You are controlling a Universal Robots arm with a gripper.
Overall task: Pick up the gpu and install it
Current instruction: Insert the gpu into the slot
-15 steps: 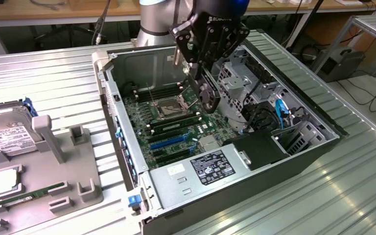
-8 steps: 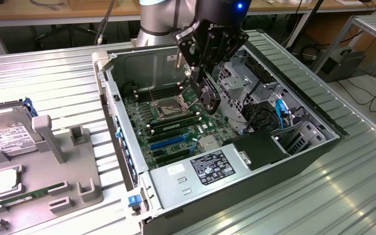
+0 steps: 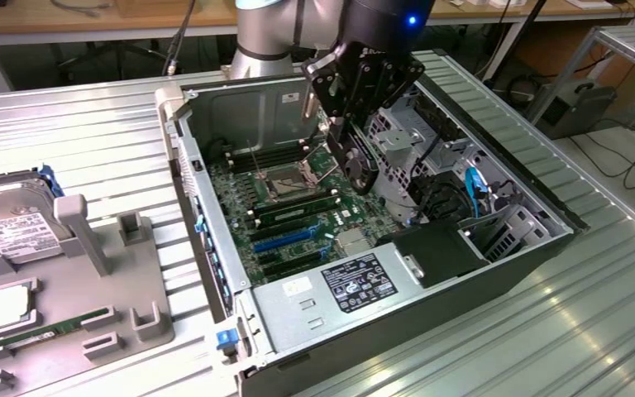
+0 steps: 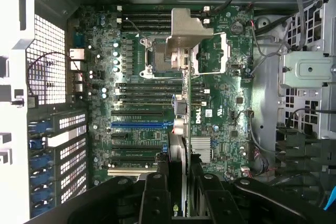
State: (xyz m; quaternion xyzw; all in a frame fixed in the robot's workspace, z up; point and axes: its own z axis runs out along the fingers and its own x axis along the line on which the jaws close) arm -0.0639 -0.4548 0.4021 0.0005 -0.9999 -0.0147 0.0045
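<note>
Gripper (image 3: 347, 136) inside the open computer case (image 3: 516, 240): I have it clamped on the gpu (image 4: 177, 153). The card hangs edge-on above the motherboard (image 4: 220, 108), not yet seated.

The arm (image 3: 264, 33) stands upright at the far side of the exterior view, with grey joint housings. The black wrist (image 3: 389, 21) points downward, and its blue indicator (image 3: 410, 19) is lit. The pincer (image 3: 357, 169) hangs below the wrist, near vertical with a slight tilt. Both black fingers (image 4: 155, 192) press against the flat sides of the gpu (image 4: 177, 153), which is clamped edge-on between them.
</note>
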